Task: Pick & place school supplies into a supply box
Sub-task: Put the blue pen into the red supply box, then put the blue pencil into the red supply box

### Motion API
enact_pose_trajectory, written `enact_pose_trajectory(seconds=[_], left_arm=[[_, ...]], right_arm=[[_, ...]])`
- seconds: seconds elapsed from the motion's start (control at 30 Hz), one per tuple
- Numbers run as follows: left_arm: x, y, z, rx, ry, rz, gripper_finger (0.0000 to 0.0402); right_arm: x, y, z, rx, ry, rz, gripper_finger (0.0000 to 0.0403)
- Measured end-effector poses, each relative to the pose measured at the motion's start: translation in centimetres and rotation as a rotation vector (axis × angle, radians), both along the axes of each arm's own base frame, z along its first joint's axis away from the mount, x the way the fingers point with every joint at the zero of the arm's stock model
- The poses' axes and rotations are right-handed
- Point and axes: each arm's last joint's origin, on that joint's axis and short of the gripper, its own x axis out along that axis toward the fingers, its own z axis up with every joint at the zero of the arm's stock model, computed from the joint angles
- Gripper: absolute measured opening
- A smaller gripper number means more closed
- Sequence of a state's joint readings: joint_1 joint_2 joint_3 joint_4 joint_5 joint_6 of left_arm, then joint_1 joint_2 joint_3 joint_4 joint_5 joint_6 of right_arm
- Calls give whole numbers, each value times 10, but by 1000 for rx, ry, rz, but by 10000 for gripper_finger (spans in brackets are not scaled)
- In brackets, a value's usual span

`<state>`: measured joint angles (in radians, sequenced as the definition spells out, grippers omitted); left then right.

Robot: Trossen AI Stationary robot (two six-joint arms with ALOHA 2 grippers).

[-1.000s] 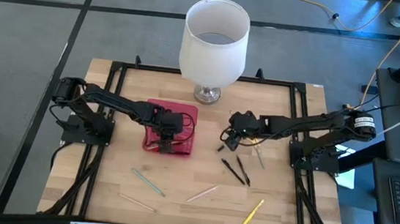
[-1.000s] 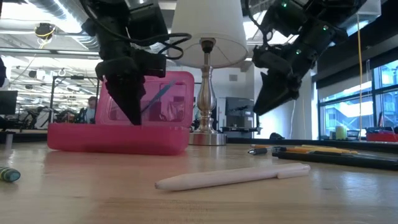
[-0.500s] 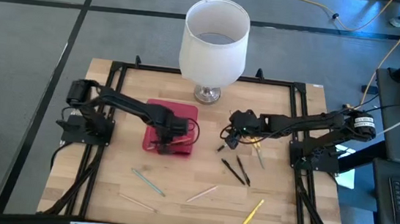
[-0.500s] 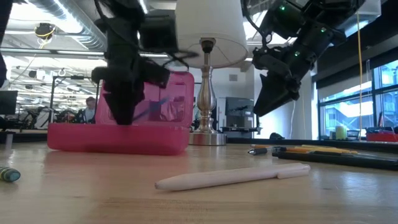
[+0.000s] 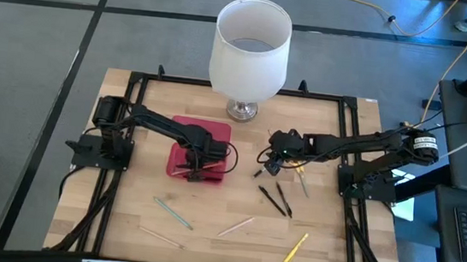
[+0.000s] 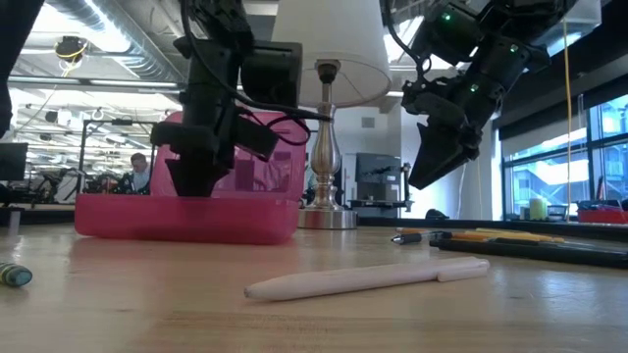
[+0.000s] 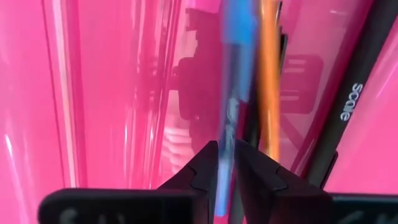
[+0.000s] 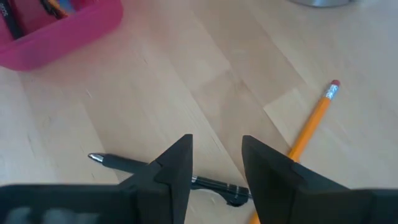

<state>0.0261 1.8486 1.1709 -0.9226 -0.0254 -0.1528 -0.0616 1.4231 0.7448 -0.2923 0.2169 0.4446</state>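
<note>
Since a second ago, the left gripper (image 5: pixel 196 174) has been carried toward the supply box's (image 5: pixel 183 136) 5 o'clock corner. Seen level, it hangs inside the box, for release. At the left wrist, jaws are nipped on a blue pen (image 7: pixel 236 74). Right gripper (image 8: pixel 214 163): jaws parted, empty, above a black pen (image 8: pixel 130 166).

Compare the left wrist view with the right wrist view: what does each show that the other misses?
Left wrist only: the left gripper inside the pink supply box, fingers pinching a blue pen beside an orange pencil and a black pen.

Right wrist only: the open right gripper above bare wooden table, a black pen on the table and an orange pencil with an eraser.

Both: the pink box, seen from outside in the right wrist view.
</note>
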Motion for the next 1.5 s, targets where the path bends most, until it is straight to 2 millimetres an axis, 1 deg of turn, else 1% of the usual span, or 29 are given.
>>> enact_pose_trajectory(seconds=[0.3, 0.43, 0.6, 0.77, 0.9, 1.07, 1.17, 1.3, 1.4, 1.5], left_arm=[[-7, 0, 2, 0, 66, 27, 51], [-16, -3, 15, 7, 109, 47, 57], [-24, -11, 37, 11, 51, 35, 63], [-32, -33, 60, 7, -43, -87, 70], [-35, -54, 69, -1, -114, -160, 79], [-34, -78, 70, -12, -169, -231, 93], [-35, -90, 67, -16, -172, -271, 106], [-36, -104, 63, -18, -170, -319, 136], [-33, -116, 59, -17, -216, -345, 166], [-30, -129, 58, -56, -264, -328, 191]], right_arm=[[-1, 0, 0, 0, 8, 0, 142], [-1, 0, -1, 0, 10, 0, 142], [-1, 0, -1, -3, 12, 1, 142], [-1, 0, -1, -7, 16, -2, 142], [-2, -1, -1, -46, 20, -27, 142], [-2, -2, -1, -53, 21, -32, 142], [-2, -2, -1, -52, 21, -33, 142], [-2, -2, -1, -51, 20, -34, 142], [-2, -2, -1, -51, 20, -34, 142], [-2, -2, -1, -51, 20, -34, 142]])
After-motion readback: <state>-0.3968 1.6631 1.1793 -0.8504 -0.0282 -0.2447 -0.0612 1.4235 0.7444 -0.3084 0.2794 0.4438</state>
